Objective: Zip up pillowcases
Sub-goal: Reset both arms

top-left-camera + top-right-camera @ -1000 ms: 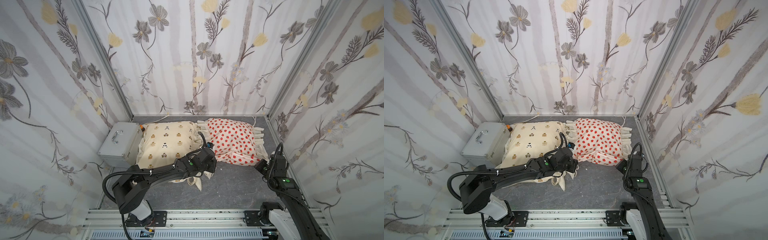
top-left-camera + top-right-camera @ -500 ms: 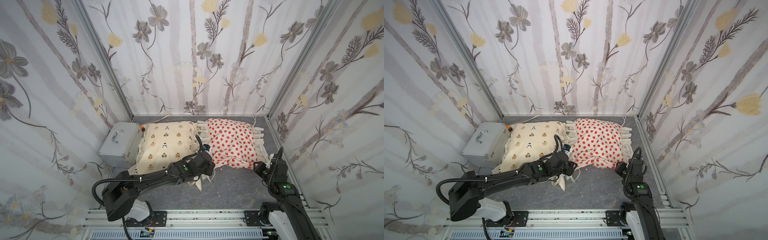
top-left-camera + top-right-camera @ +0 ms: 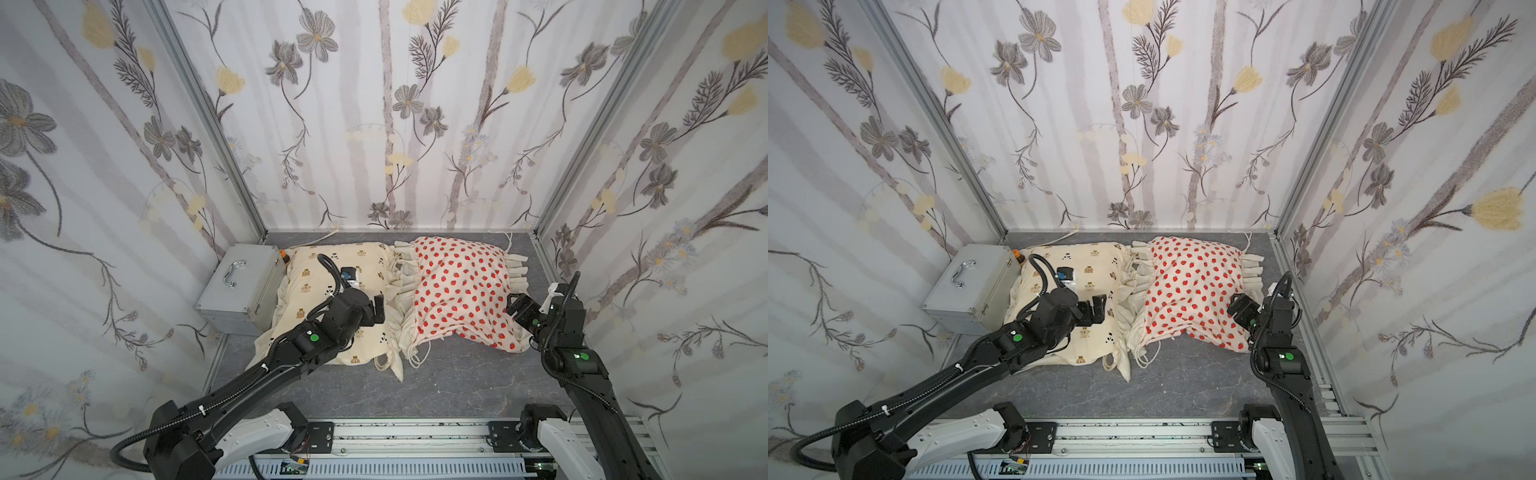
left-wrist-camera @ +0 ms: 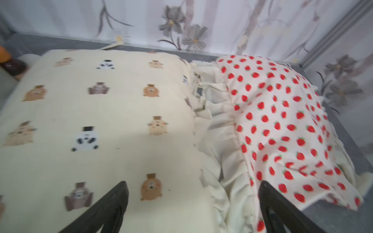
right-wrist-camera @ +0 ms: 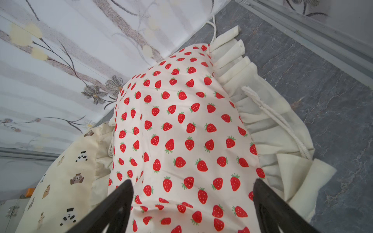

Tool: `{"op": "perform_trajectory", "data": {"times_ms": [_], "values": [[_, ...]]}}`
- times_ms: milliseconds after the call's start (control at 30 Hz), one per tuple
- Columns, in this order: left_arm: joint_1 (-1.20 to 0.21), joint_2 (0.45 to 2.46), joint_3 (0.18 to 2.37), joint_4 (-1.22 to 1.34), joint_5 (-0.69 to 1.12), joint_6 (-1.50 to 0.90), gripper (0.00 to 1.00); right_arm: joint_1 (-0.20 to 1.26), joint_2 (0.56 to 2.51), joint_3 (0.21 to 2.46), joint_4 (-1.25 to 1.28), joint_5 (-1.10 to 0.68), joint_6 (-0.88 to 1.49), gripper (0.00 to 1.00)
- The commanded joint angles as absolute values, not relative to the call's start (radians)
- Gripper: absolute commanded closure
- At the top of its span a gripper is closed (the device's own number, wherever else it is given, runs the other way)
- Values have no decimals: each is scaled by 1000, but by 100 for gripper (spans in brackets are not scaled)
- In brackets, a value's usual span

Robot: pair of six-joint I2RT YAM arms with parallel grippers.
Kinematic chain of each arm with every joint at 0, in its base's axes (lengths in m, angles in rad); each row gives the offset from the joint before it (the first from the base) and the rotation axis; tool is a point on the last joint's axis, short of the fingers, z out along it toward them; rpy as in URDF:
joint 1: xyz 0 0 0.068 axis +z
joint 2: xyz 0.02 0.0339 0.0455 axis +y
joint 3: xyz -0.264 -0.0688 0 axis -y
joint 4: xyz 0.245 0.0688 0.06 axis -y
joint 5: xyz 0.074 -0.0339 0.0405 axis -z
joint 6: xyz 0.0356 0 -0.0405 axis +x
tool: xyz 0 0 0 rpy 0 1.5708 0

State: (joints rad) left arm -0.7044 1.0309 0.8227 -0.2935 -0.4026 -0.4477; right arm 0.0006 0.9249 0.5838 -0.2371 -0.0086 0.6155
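Two pillowcases lie side by side at the back of the floor. The cream pillowcase (image 3: 307, 286) (image 3: 1092, 266) (image 4: 101, 113) (image 5: 66, 193) has bears and pandas. The strawberry pillowcase (image 3: 461, 282) (image 3: 1192, 282) (image 4: 282, 121) (image 5: 177, 131) lies to its right, and their ruffles meet. My left gripper (image 3: 374, 311) (image 3: 1094, 309) (image 4: 192, 183) hovers open over the cream case's right part, holding nothing. Over the strawberry case's near right corner my right gripper (image 3: 517, 305) (image 3: 1241, 307) (image 5: 192, 181) is open and empty. No zipper shows.
A silver metal case (image 3: 241, 286) with a handle stands against the left wall, touching the cream case. An orange-capped item (image 3: 284, 253) sits behind it. White cord loops (image 3: 415, 357) trail onto the grey floor (image 3: 457, 386). Patterned walls close in on three sides.
Both grippers have gone from shut to open. The left one has drawn back leftward from the gap between the cases. The right one has shifted slightly toward the back.
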Motion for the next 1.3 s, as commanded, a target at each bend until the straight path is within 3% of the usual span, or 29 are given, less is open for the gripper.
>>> {"op": "perform_trajectory", "data": {"times_ms": [0, 200, 300, 500, 600, 700, 967, 1067, 1267], "values": [[-568, 994, 805, -359, -510, -432, 0, 0, 979, 581, -48, 133, 561, 0], [-249, 1034, 711, -199, -522, -363, 0, 0, 1146, 523, 188, 332, 512, 0], [-162, 1078, 662, -105, -512, -306, 0, -1, 1247, 526, 267, 425, 453, 0], [-117, 1169, 460, 328, -490, -126, 0, 3, 1380, 511, 520, 479, 324, 0], [-113, 1222, 393, 536, -452, -43, 0, 2, 1428, 391, 815, 440, 236, 0], [-96, 1298, 341, 765, -340, 26, 0, 0, 1441, 373, 889, 376, 174, 0], [-55, 1535, 375, 922, -88, 40, 0, -3, 1515, 149, 1407, 170, 85, 0], [-44, 1557, 383, 917, -103, 14, 0, -3, 1499, 190, 1298, 242, 115, 0], [-8, 1575, 387, 932, -79, -18, 0, 2, 1507, 168, 1354, 265, 110, 0]]}}
